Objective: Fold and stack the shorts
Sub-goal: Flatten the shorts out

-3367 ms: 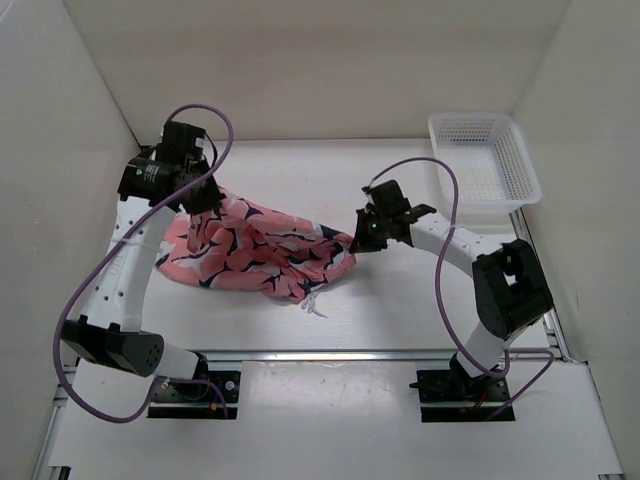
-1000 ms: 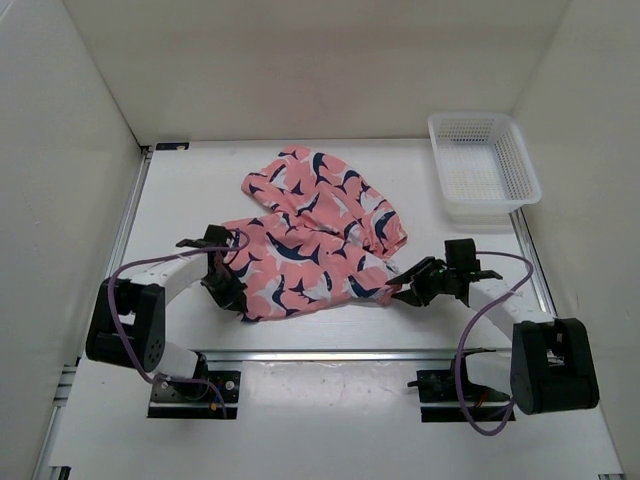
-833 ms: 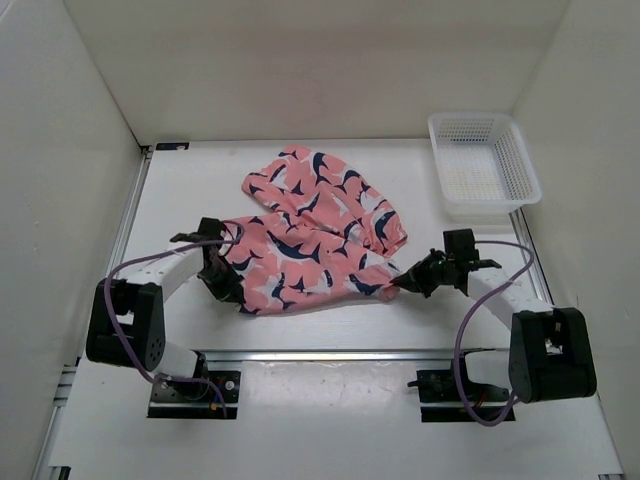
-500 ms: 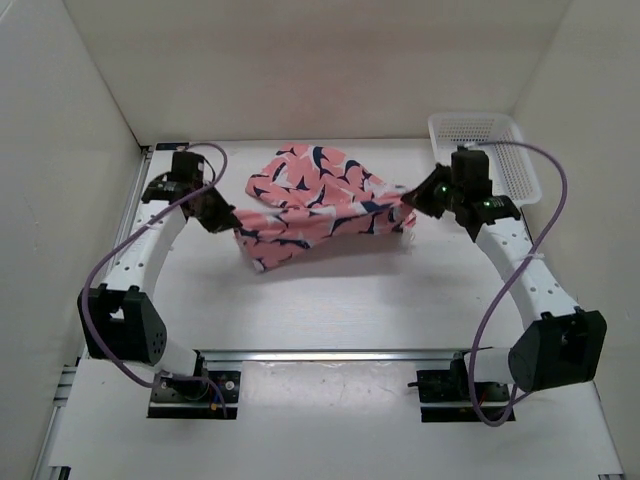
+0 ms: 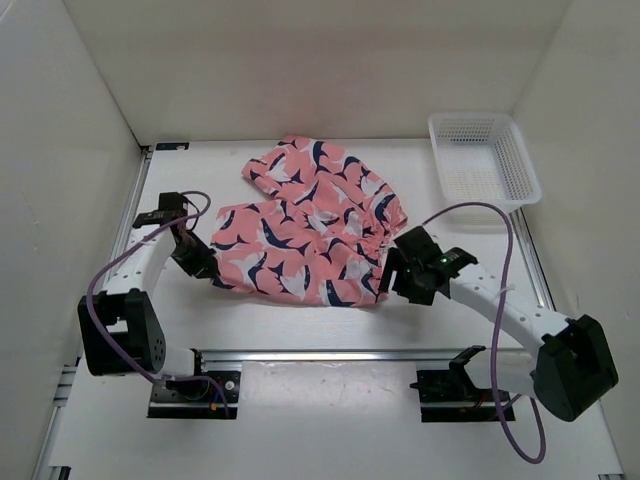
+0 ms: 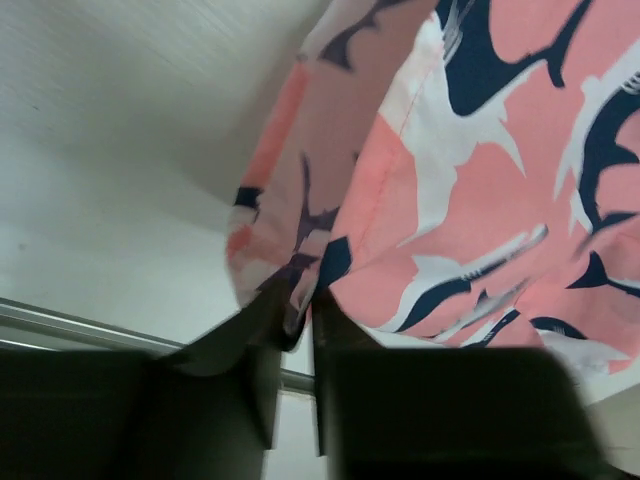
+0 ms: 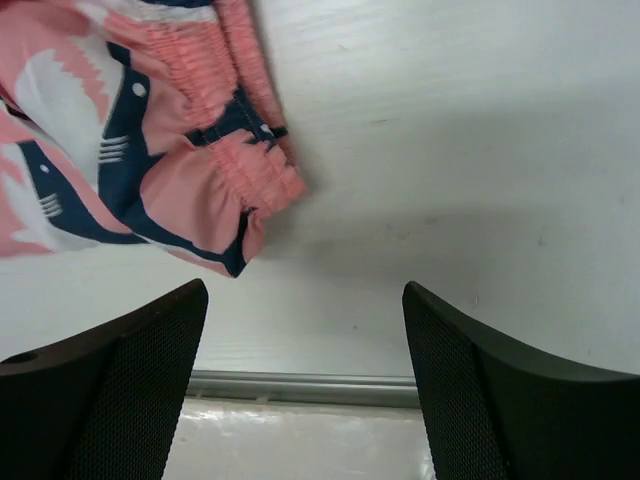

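Bright, even light from overhead, white walls (image 5: 300, 70) bouncing it around. Only soft shadows, like beside the shorts (image 7: 150, 170) on the right wrist view. Left wrist view's pretty blurry, left gripper (image 6: 297, 315) just a dark smudge.

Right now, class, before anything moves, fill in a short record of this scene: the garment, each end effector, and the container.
shorts: spread out, not folded
left end effector: nearly shut, the shorts' left edge pinched between its tips
right end effector: open, holding nothing, just off the shorts' near right corner
basket: far right, apart from the shorts
stack: not started
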`<state>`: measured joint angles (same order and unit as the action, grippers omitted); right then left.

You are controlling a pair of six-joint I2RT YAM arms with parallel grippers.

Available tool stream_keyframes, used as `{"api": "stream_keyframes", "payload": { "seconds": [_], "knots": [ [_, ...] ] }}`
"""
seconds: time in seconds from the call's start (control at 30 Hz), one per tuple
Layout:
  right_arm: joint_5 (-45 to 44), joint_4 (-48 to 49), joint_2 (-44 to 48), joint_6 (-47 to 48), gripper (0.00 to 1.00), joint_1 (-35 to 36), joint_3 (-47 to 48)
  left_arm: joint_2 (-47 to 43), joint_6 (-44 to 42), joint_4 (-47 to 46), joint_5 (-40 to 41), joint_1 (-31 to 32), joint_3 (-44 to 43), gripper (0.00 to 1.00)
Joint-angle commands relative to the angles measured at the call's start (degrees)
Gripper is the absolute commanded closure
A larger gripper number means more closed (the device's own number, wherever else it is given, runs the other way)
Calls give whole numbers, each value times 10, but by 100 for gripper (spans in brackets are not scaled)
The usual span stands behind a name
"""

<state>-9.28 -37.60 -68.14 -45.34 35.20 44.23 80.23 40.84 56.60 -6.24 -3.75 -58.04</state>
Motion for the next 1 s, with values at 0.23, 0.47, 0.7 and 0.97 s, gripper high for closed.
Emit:
{"api": "stream_keyframes", "payload": {
  "seconds": [0.23,0.47,0.7,0.97],
  "knots": [
    [293,194,130,-223,17,-172,-161,-48,-45,15,65,-57,-49,41],
    [354,374,67,-316,20,-179,-235,-82,-45,7,-1,-58,25,10],
    [333,474,-38,-354,34,-184,-250,-86,-4,-47,-75,-35,121,9],
    [283,444,-86,-324,92,-179,-203,-53,6,-64,-69,-22,131,9]
  ]
}}
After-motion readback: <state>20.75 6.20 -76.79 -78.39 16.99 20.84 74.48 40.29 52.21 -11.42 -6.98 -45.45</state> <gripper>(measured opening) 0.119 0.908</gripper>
